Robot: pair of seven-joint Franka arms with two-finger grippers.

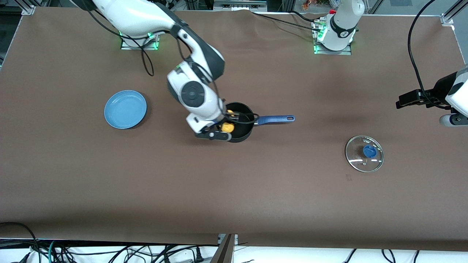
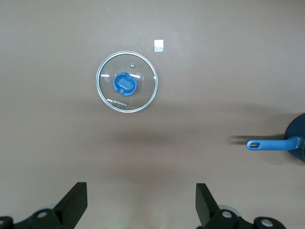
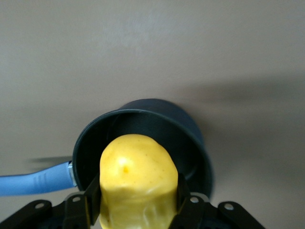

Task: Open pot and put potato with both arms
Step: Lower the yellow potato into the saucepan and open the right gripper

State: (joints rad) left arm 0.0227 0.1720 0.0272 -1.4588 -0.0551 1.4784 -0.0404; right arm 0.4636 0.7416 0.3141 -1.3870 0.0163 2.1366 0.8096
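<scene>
1. Pot (image 1: 239,122): we are finding it standing lidless near the table's middle, its handle (image 1: 274,119) pointing at 3 o'clock in the front view, toward the left arm's end. In the right wrist view the pot (image 3: 190,138) is sitting just under the gripper, its dark bowl open.

2. Potato (image 1: 227,127): we are seeing it gripped in the right gripper (image 1: 223,126), hanging over the pot's opening. The right wrist view is showing the potato (image 3: 138,181) clamped on 2 sides between the black fingers (image 3: 88,200).

3. Lid (image 1: 364,153): we are logging it lying flat on the table, blue knob (image 1: 369,151) up, at about 4 o'clock from the pot, well apart from it and nearer the front camera. In the left wrist view the lid (image 2: 127,88) is lying beside a small pale tag (image 2: 159,46).

4. Left gripper (image 2: 141,202): we are noting its fingers spread wide and holding nothing, waiting up in the air over bare table near the lid, at the left arm's end.

5. Plate (image 1: 125,109): we are listing it lying at 9 o'clock from the pot, toward the right arm's end.
</scene>
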